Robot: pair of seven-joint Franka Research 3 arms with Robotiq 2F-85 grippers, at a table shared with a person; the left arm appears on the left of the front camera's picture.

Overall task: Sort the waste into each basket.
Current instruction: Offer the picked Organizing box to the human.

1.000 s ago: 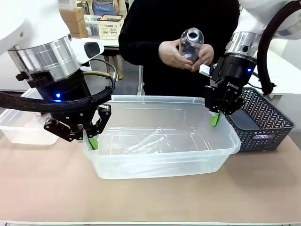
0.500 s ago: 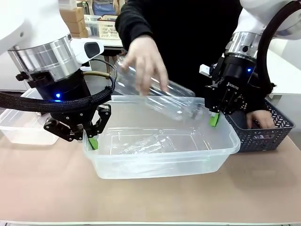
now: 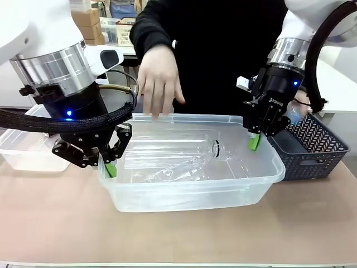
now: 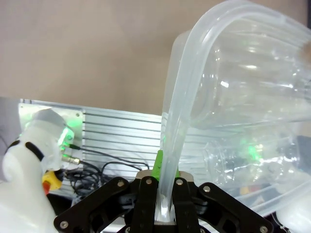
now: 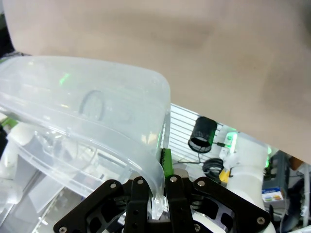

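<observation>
A large clear tub (image 3: 195, 188) hangs above mid-table, held at both ends. My left gripper (image 3: 110, 167) is shut on the tub's left rim (image 4: 177, 116), and my right gripper (image 3: 254, 139) is shut on its right rim (image 5: 146, 160). Inside the tub lies a clear plastic bottle (image 3: 178, 148), on its side with its neck pointing right. A second, crumpled clear bottle (image 3: 167, 172) lies nearer the front wall. The person's open hand (image 3: 159, 84) hovers above the far rim. A dark blue-grey openwork basket (image 3: 321, 148) stands at the right.
Another clear tub (image 3: 22, 149) stands at the far left behind my left arm. The person in black stands close against the far edge of the table. Bare tan tabletop (image 3: 178, 234) runs along the front.
The person brought the bottle down from chest height into the tub and let it go; the hand has since lifted. Both grippers have kept still on the rim.
</observation>
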